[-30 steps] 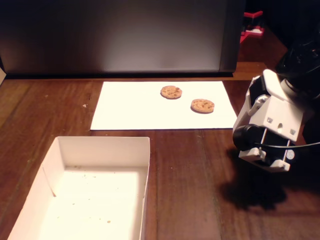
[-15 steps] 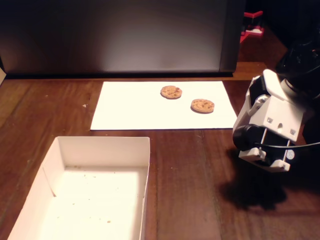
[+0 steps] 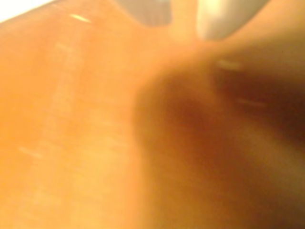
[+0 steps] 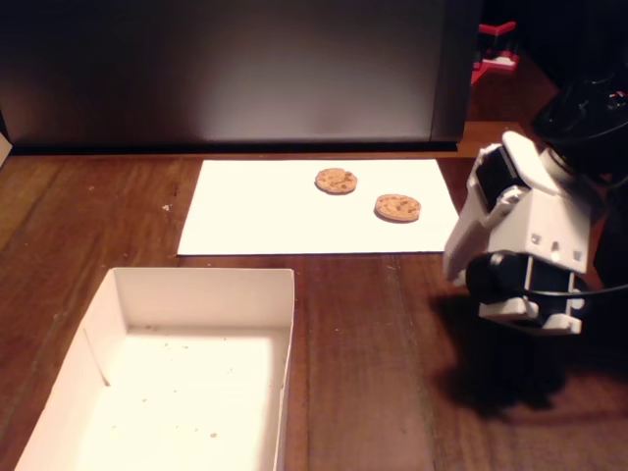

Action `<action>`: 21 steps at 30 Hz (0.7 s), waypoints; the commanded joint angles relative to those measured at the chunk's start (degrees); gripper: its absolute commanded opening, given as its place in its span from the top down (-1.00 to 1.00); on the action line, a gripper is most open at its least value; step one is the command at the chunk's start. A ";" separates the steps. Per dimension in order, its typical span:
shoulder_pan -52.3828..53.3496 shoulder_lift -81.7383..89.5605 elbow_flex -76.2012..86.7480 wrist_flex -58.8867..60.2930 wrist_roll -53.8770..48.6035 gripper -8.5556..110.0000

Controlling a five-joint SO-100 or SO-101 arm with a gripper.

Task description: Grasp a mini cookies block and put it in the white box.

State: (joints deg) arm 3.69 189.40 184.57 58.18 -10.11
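Brown wooden desk (image 4: 373,334), two cookies on a paper sheet (image 4: 255,211).
Beyond the white box (image 4: 280,324), cookies (image 4: 336,181) (image 4: 397,207) lie apart; the arm (image 4: 525,245) hangs right of it, its claw blurred, grip unclear.

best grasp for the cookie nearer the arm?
Take the right-hand cookie across its rim from straight above. It lies flat on the paper sheet, so only its thin edge offers grip. The other cookie sits apart, leaving finger room.
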 commanded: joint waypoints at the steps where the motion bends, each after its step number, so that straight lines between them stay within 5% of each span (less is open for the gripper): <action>1: 0.97 4.04 -1.41 -2.81 2.11 0.82; 21: 15.47 -34.37 -49.13 2.81 10.11 0.75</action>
State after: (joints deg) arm 16.79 159.52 149.85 59.15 -1.76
